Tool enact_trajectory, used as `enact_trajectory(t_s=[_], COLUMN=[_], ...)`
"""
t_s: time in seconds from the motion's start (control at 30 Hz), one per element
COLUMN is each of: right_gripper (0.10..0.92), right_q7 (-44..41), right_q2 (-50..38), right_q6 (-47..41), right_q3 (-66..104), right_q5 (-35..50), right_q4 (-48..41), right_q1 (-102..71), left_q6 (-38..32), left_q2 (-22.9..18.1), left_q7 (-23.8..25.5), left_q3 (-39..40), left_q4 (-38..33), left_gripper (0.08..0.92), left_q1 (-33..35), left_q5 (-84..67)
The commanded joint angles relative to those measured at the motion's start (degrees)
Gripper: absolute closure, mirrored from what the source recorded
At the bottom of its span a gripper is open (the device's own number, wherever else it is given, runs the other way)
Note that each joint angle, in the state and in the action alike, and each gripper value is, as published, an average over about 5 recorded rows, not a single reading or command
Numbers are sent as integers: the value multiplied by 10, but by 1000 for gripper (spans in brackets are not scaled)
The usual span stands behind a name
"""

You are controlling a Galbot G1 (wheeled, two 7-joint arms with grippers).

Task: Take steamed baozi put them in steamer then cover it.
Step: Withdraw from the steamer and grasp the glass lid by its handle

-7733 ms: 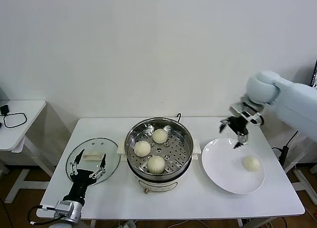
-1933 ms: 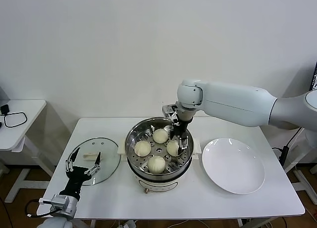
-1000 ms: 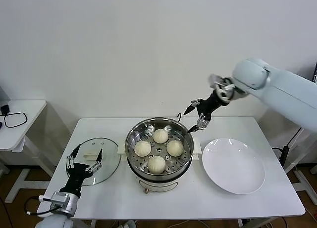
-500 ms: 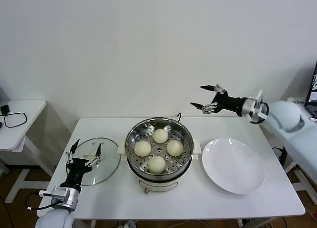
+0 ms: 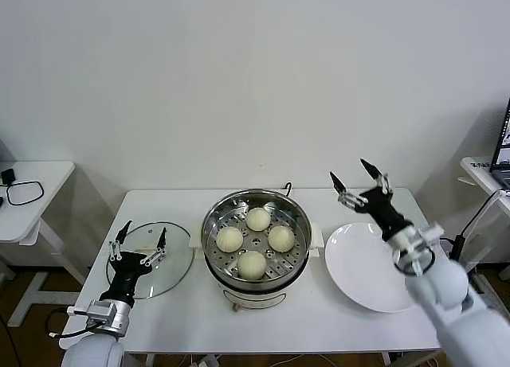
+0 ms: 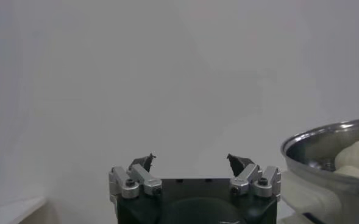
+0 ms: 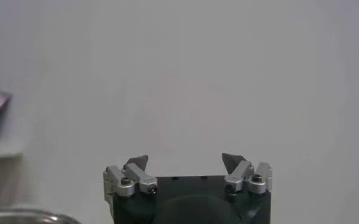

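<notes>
In the head view a white table [image 5: 199, 319] fills the lower half of the frame. At its centre stands the steamer [image 5: 255, 244], a shiny steel pot with white side handles. Inside it, on the perforated tray, lie the four steamed baozi [image 5: 251, 263]: one at the back, one at the left, one at the right and one at the front, near each other but apart. The pot has no cover on it.

The glass lid [image 5: 151, 255] lies flat on the table in the lower left of the frame, just beside the steamer. The left gripper [image 5: 140, 244] is above the near part of this lid, with its fingers spread apart and pointing level toward the back wall; it holds nothing. In the left wrist view the same gripper [image 6: 191, 161] shows its two tips wide apart, with the steamer's rim [image 6: 325, 137] at the right edge of that picture.

To the right of the steamer lies a white plate [image 5: 374, 267], with nothing on it. The right gripper [image 5: 355, 176] is in the air at the right of the frame, above the far edge of the plate, fingers wide apart and empty. The right wrist view shows its tips [image 7: 185, 161] apart against the plain wall.

A small side table [image 5: 32, 196] with a black cable [image 5: 22, 192] stands at the left edge of the frame.
</notes>
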Motion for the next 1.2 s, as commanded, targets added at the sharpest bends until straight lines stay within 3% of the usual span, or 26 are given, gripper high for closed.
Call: enact_trajectory(t_s=[0.03, 0.2, 0.3, 0.57, 0.77, 1.2], right_gripper=[203, 203, 203, 203, 203, 203], right_q7=[83, 75, 73, 69, 66, 61], right_q2=[149, 173, 180, 188, 190, 201], right_q6=[112, 128, 134, 129, 124, 116], right_q3=[76, 69, 63, 50, 50, 48], right_q5=[-82, -90, -95, -92, -88, -86], right_q4=[53, 41, 29, 17, 6, -5], right_q1=[-200, -223, -226, -215, -205, -196], left_q6=[-47, -94, -154, -273, -283, -260], left_q2=[3, 7, 15, 43, 63, 86], left_q7=[-7, -24, -53, -188, -250, -280], left_q3=[8, 4, -4, -39, -49, -47], left_q4=[8, 33, 72, 208, 269, 334], left_gripper=[177, 177, 177, 177, 177, 177], left_q1=[10, 19, 23, 9, -18, -96], left_q5=[45, 133, 264, 631, 764, 814])
